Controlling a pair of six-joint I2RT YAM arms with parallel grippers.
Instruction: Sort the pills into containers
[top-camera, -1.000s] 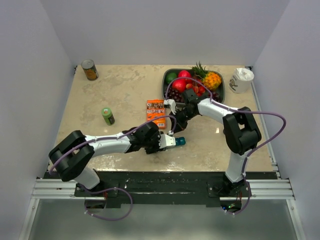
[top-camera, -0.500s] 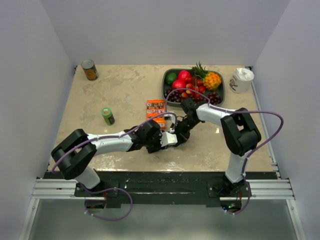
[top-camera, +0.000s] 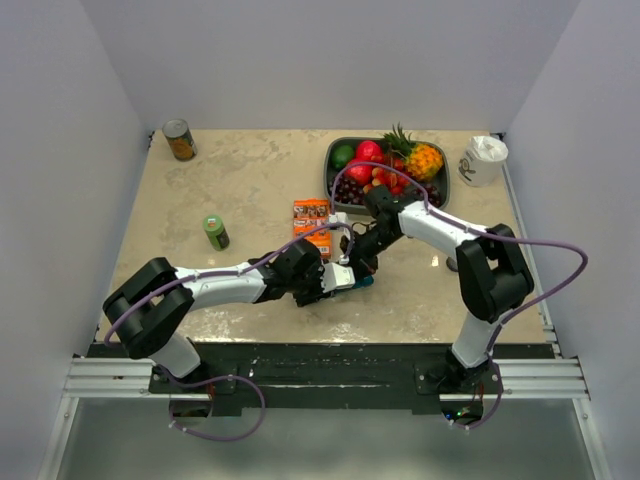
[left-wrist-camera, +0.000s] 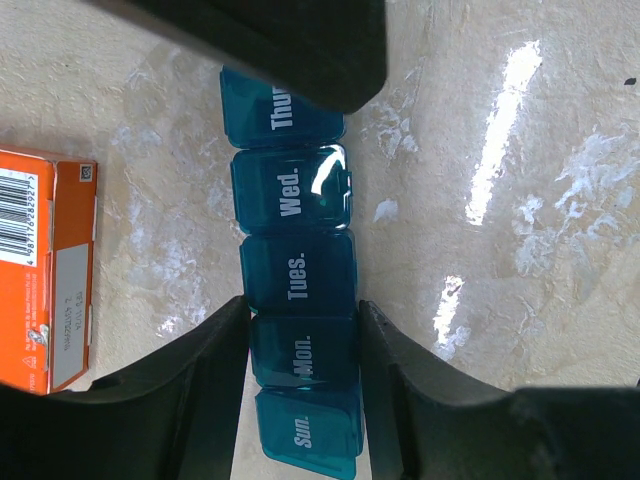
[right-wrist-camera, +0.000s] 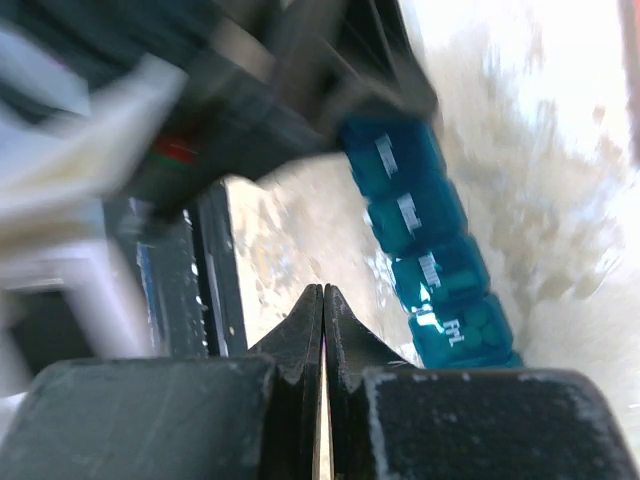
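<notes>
Clamped across its Mon. cell by the left tool (left-wrist-camera: 302, 318), the pill organiser (left-wrist-camera: 298, 275) is laid at lower centre of the overhead frame, long axis bottom-to-top in the left wrist view, Sun. end lowest, and could be twisted loose by a skewed push from the clenched, empty right tool (right-wrist-camera: 322, 296).

So the right gripper (top-camera: 356, 266) is swung away from the orange box (top-camera: 311, 222), where it's seen a second back. It's now moving over the pill organiser (top-camera: 363, 282), right next to the left gripper (top-camera: 338, 281). The right arm's elbow (top-camera: 492, 272) is pushed out a bit further to the right, and its purple cable (top-camera: 560, 243) is flung wider towards the right wall. The organiser's teal end, covered half a second ago, is left showing again just past the right gripper's tip.
</notes>
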